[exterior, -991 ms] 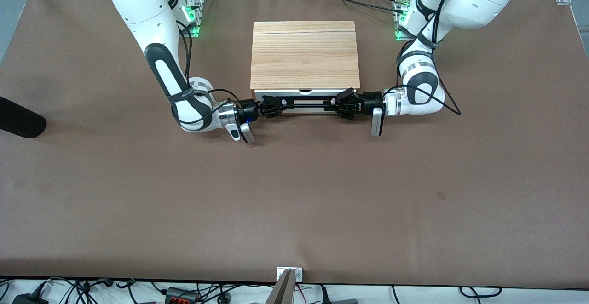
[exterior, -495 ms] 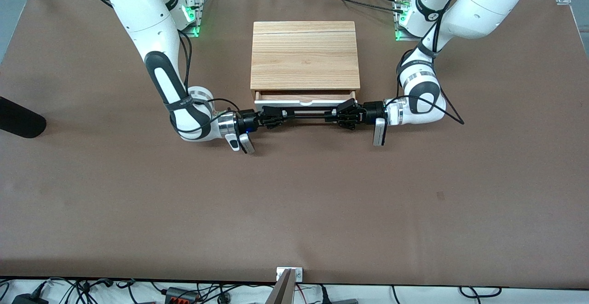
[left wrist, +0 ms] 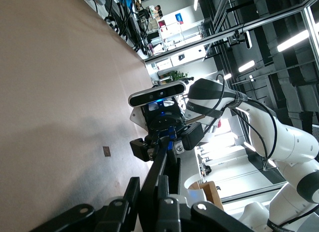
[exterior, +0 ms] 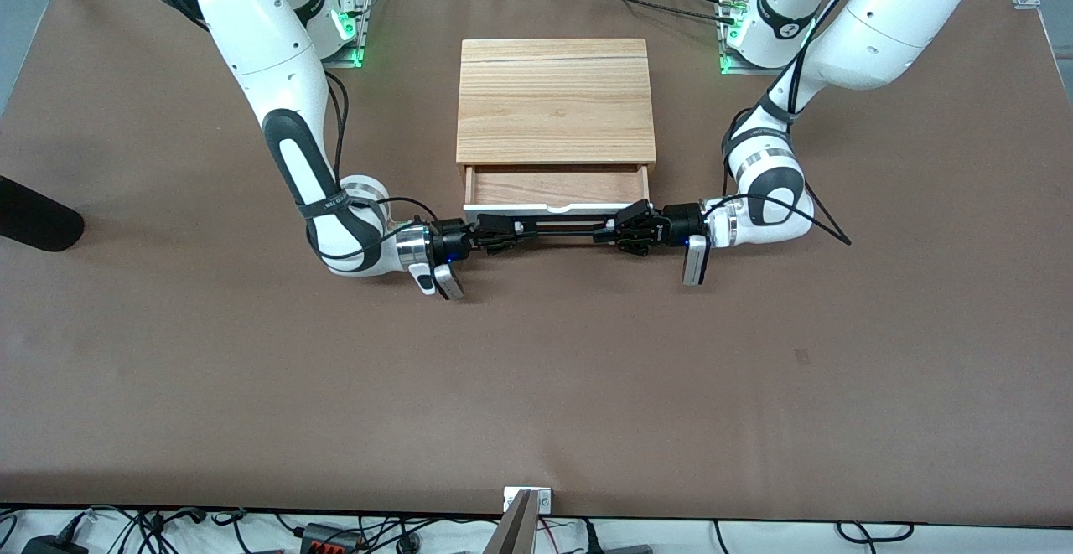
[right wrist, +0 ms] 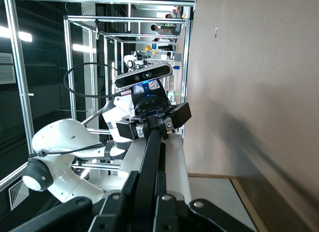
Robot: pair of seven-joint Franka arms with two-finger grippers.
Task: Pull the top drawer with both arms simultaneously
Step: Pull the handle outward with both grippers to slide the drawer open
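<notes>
The top drawer [exterior: 555, 188] is seen partly drawn out of the cabinet [exterior: 555, 101]. Its handle [exterior: 557, 230] is clamped by the left gripper [exterior: 624, 230] and right gripper [exterior: 495, 235], apparently squarely. Both ends should be pulled evenly, straight out, so jamming is avoided.

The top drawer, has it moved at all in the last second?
Yes. The top drawer has slid out of the cabinet toward the front camera, baring its wooden inside.
</notes>
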